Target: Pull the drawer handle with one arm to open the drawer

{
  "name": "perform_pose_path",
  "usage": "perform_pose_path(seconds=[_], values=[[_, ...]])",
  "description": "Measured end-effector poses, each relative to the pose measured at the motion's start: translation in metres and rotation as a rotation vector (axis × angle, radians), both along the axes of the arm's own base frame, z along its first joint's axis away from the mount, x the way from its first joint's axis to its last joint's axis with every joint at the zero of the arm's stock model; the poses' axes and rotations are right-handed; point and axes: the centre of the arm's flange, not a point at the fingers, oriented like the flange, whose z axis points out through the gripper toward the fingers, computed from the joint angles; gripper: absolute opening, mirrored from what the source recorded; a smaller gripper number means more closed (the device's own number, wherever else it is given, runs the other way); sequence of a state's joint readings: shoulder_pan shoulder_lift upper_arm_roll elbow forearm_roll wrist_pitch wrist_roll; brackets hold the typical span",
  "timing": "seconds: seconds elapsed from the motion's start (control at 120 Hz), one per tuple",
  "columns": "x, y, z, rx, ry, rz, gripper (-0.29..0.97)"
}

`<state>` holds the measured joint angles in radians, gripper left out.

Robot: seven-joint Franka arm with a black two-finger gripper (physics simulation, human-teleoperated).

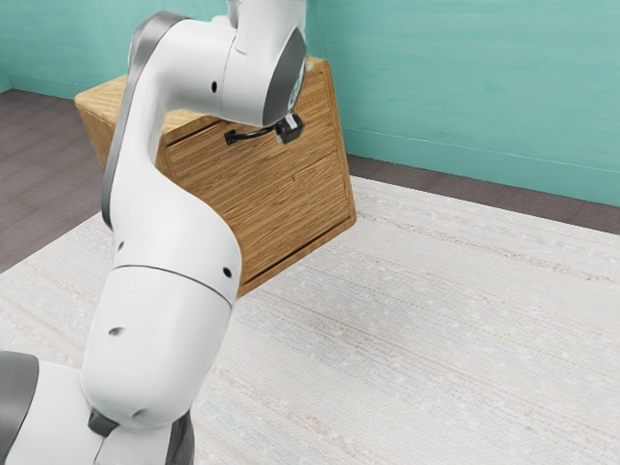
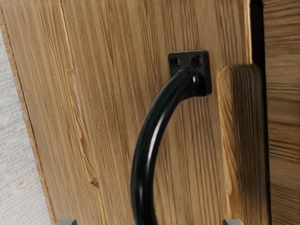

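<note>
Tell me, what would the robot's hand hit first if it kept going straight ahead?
Most likely the black handle, which arcs between the open fingers of the gripper; the wooden drawer front lies just behind it. How close the handle is, I can't tell.

1. Wall (image 1: 465, 77): plain teal, running across the far side of what I see.
2. Baseboard (image 1: 484, 160): the same teal, along the wall's foot where it meets the floor.
3. Floor (image 1: 39, 165): dark planks, a band between the wall and the pale surface, broader at the exterior view's left.
4. Pale surface (image 1: 436, 320): off-white, woven-looking, faintly streaked, covering the near ground. My wrist camera catches a strip of it.
</note>
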<state>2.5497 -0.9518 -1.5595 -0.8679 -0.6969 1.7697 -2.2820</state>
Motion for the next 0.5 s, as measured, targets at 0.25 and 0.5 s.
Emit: perform_pose_path(seconds=[0.25, 0.5], values=[[-0.006, 0.015, -0.010, -0.014, 0.064, -0.005, 0.33], [-0.005, 0.016, -0.013, -0.011, 0.089, -0.036, 0.28]])
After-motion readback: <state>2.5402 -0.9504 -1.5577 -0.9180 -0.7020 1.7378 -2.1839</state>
